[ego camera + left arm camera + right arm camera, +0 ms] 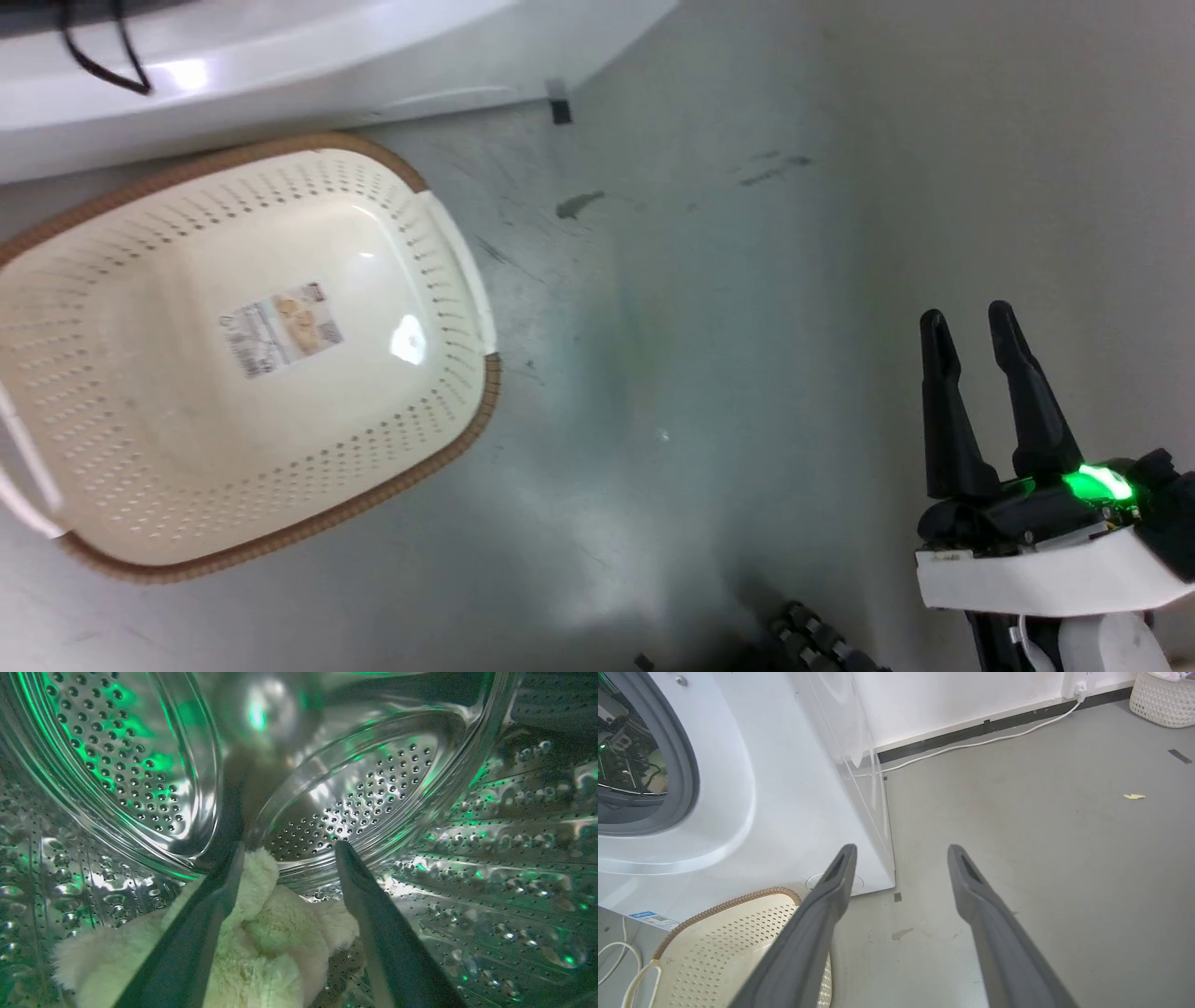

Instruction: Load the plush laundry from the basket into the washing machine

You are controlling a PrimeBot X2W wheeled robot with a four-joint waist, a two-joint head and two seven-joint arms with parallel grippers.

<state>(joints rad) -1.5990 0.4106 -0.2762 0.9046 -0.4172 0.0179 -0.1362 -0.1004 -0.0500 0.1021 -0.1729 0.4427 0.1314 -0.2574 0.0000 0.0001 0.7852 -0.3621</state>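
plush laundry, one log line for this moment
plush laundry: in washing machine drum | basket: empty, on floor | left hand: open, inside drum | right hand: open, over floor

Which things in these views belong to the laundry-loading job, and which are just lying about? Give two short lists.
Job in hand:
plush laundry, lying in the drum
basket, empty
washing machine
left gripper, open inside the drum
right gripper, open

Lying about:
white cable
woven basket
yellow scrap
dark stain

Cream basket (308,420) on grey floor (728,327)
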